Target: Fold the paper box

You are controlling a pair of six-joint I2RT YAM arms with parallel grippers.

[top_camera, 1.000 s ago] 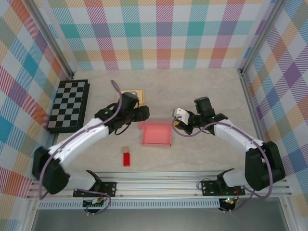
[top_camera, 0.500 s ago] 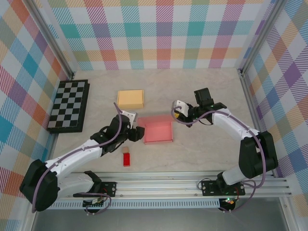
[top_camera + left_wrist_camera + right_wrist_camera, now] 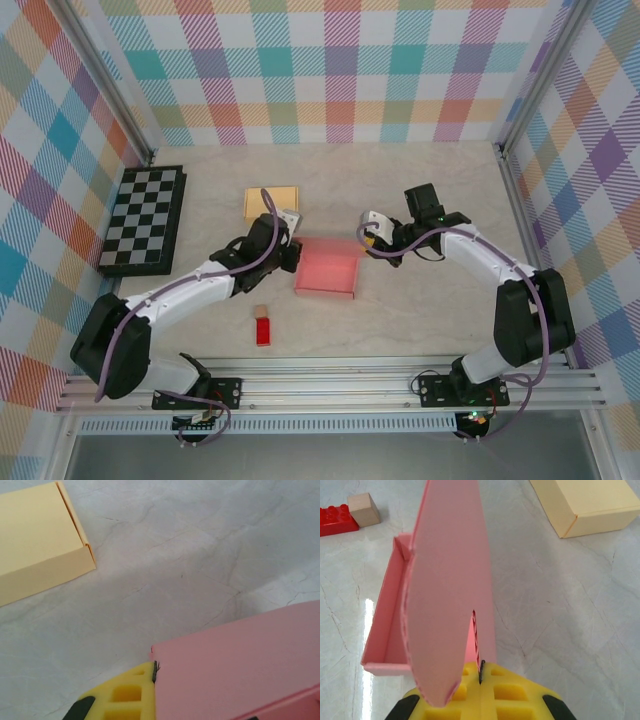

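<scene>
Two flaps of the pink paper box [image 3: 327, 275], set on the worktop [image 3: 420, 330] just near-right of the yellow box [image 3: 255, 203], are pinched, the left one by the left jaws and the upright right one by the right jaws.

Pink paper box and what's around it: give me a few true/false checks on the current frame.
1. The right claw is shut on a flap of the pink paper box. True.
2. The yellow box sits inside the pink one. False: it lies apart, farther back on the table.
3. The wooden cube lies right beside the red toy brick. True.
4. The chessboard is on the right side of the table. False: it is on the left.
5. The left claw hangs open over the yellow box. False: it is shut on the pink box's left side.
</scene>
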